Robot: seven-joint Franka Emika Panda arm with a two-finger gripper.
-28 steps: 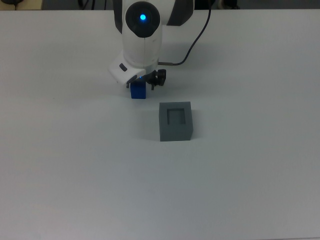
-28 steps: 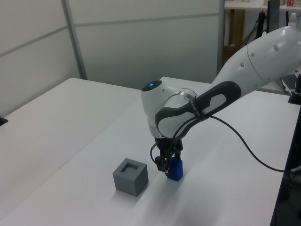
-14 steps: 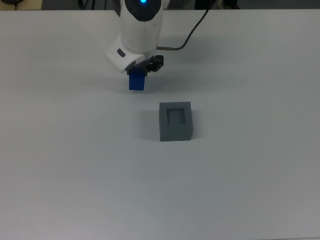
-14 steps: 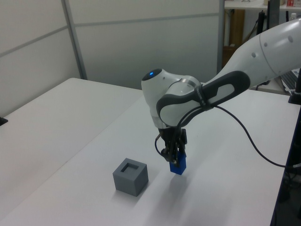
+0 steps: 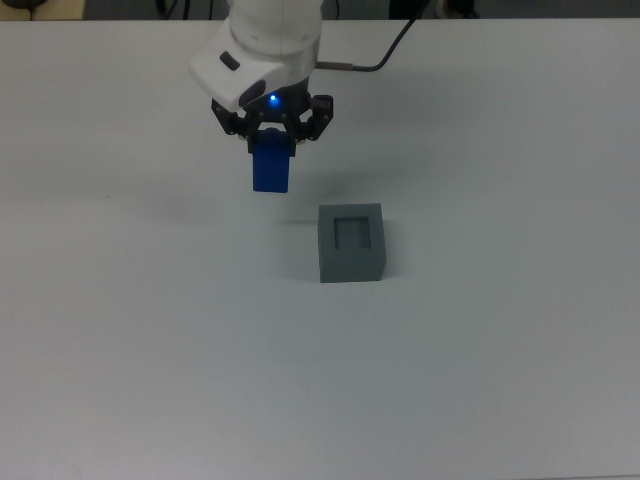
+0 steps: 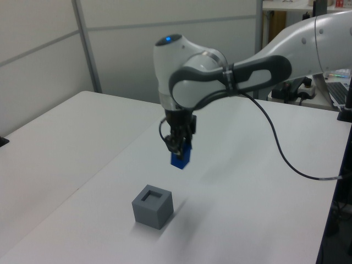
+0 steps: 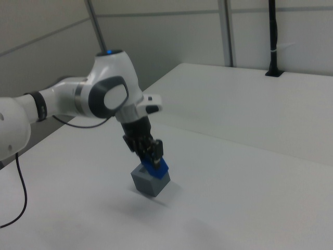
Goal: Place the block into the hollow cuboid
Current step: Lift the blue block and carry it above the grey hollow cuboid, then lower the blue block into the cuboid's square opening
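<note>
Step in hand: carry. Pincer (image 5: 271,150) clamped on the block (image 5: 271,170), held in the air clear of the desk (image 5: 480,380). Hollow cuboid (image 5: 351,242) stands nearby, recess empty. Next: centre block over recess, lower, release.

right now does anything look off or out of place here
Nothing stands out. The gripper holds the blue block in the air, clear of the table. The grey box sits upright and apart from it, its recess empty.
</note>
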